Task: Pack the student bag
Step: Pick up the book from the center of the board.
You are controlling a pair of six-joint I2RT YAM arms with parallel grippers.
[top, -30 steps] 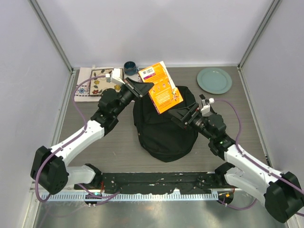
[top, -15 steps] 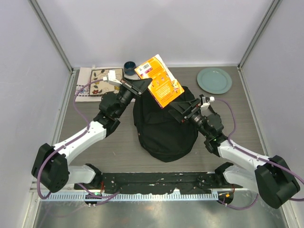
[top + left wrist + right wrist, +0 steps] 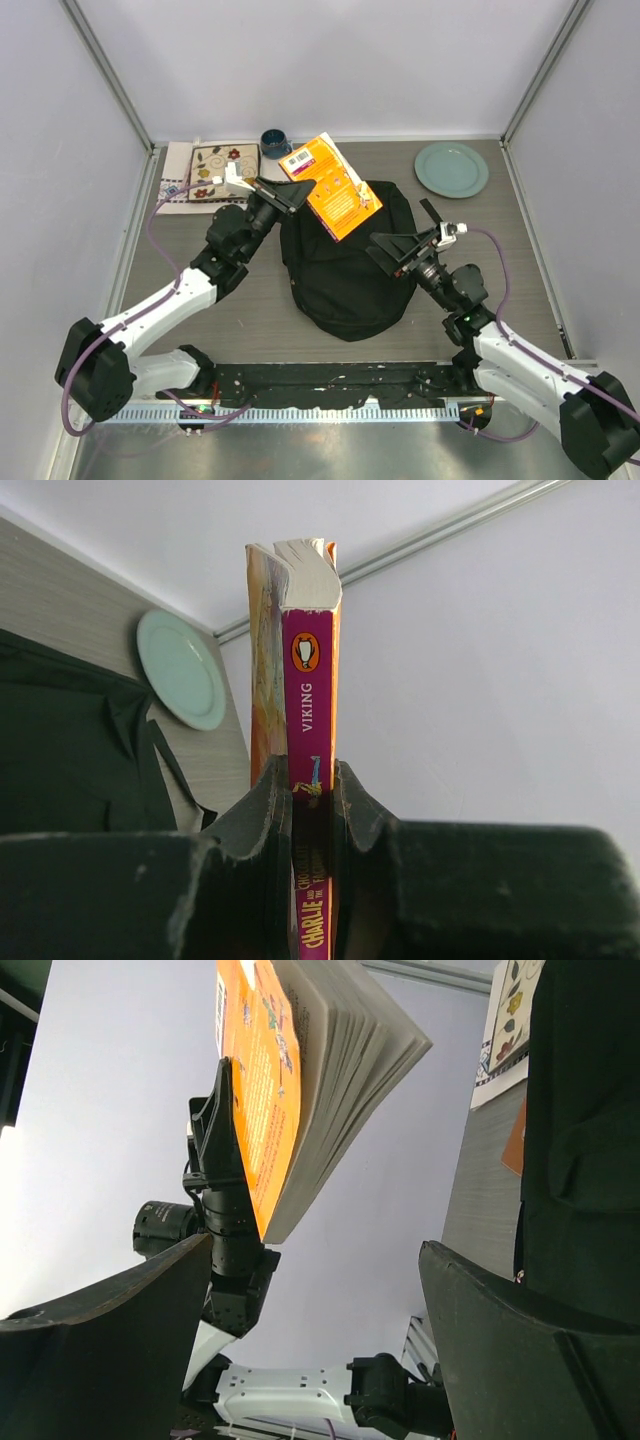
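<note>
The student bag [image 3: 345, 270], a large black backpack, lies in the middle of the table. My left gripper [image 3: 297, 188] is shut on an orange paperback book [image 3: 335, 187] and holds it in the air above the bag's far left part. In the left wrist view the book's purple spine [image 3: 311, 710] stands pinched between the jaws, with the bag [image 3: 60, 750] at the left. My right gripper [image 3: 403, 240] is open and empty, raised over the bag's right side. In the right wrist view the book [image 3: 300, 1080] hangs beyond the spread jaws and the bag [image 3: 585, 1130] fills the right.
A pale green plate [image 3: 451, 168] sits at the back right, also in the left wrist view [image 3: 182, 670]. A patterned book on a cloth [image 3: 210, 172] and a dark blue cup [image 3: 275, 142] stand at the back left. Grey walls close the sides.
My left gripper has moved the book slightly left over the bag. My right gripper has barely moved but turned a little.
</note>
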